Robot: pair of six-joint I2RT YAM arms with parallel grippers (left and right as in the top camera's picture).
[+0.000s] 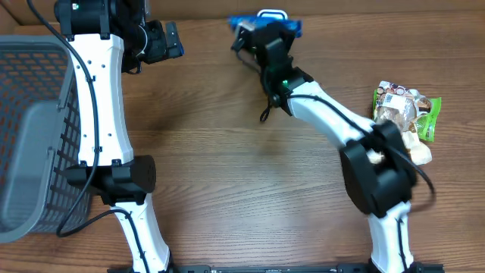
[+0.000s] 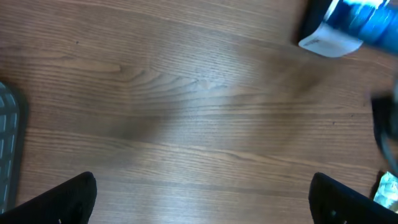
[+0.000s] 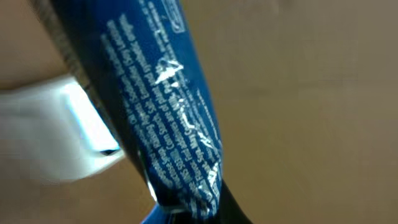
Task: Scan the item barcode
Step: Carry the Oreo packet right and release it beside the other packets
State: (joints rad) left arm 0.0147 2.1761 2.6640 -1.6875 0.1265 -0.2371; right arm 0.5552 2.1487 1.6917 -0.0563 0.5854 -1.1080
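1. Two arms work over the wooden table [image 1: 227, 167], and the step in hand looks like presenting the item for the scan. One packet is off the wood at the far edge, and nothing suggests it has been read yet.
2. One grey mesh basket [image 1: 30, 91] stands at the left edge, well apart from the action (probably where scanned goods go, though that is a guess).
3. The right arm reaches from the near right corner to the far middle, and its right gripper [image 1: 265, 38] is pressed together on the blue packet [image 1: 241, 24].
4. The left gripper [image 2: 202, 199] hangs spread wide above bare wood near the far left, touching and holding nothing.
5. A few other snack packets [image 1: 405, 114] lie in a heap at the right edge, beside the right arm's elbow.
6. Up close in the right wrist view, the blue packet [image 3: 168, 124] shows crinkled film with small white print but no barcode, so the next move likely calls for turning the wrist until the code faces the reader.
7. A white piece [image 3: 56, 137] sits just beside the packet; its lit window suggests it is the scanner.
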